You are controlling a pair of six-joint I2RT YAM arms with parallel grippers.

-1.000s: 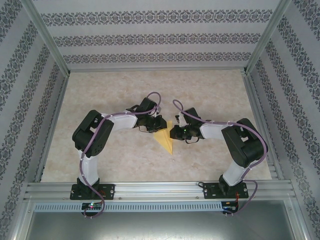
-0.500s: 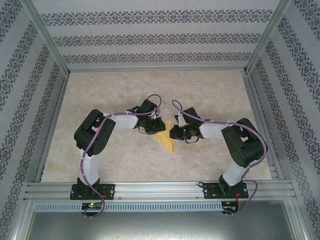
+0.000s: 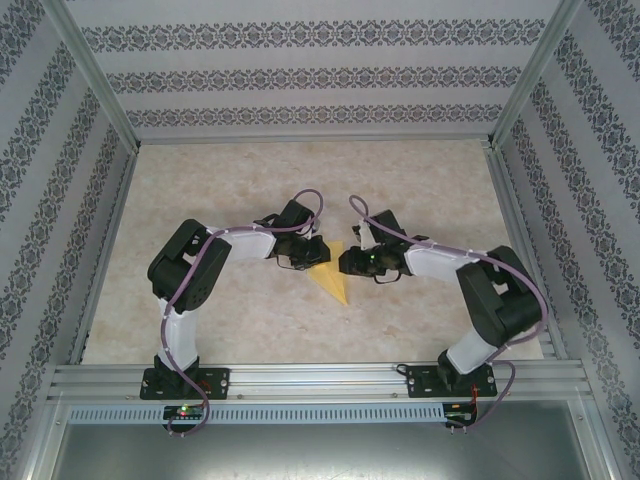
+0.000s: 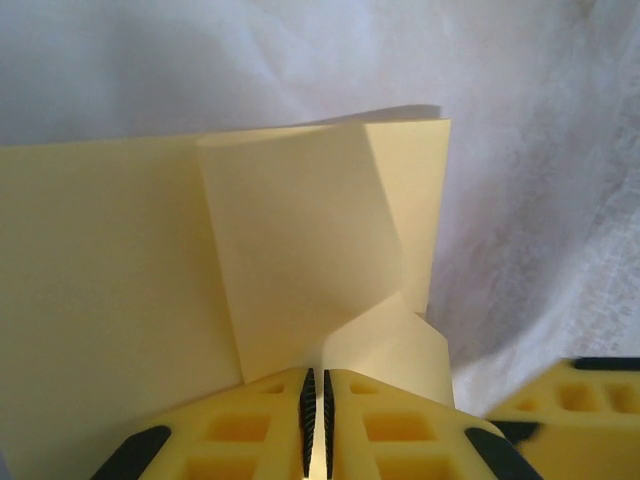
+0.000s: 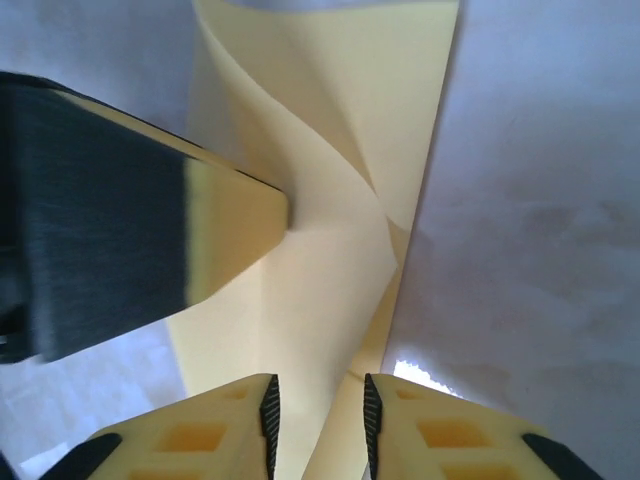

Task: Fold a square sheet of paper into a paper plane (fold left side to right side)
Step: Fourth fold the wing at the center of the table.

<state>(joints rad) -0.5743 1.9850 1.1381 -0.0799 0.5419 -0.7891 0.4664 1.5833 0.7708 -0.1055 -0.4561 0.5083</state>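
Left hand (image 4: pixel 317 390) clamped shut on near edge of yellow paper (image 4: pixel 300 260) — pads pressed together, folded flap rising just ahead of them. Right hand (image 5: pixel 317 395) parted; paper edge runs down into gap between its pads. Overhead: both hands meet mid-worktop (image 3: pixel 230 180) at broad end of paper, left one at left corner, right one at right. Paper lies as pointed triangle, tip toward arm bases — layers partly folded, upper flap curling up off lower.

Black-white arms (image 3: pixel 180 335), purple cables (image 3: pixel 235 232) — yellow claw fingers (image 4: pixel 250 430)
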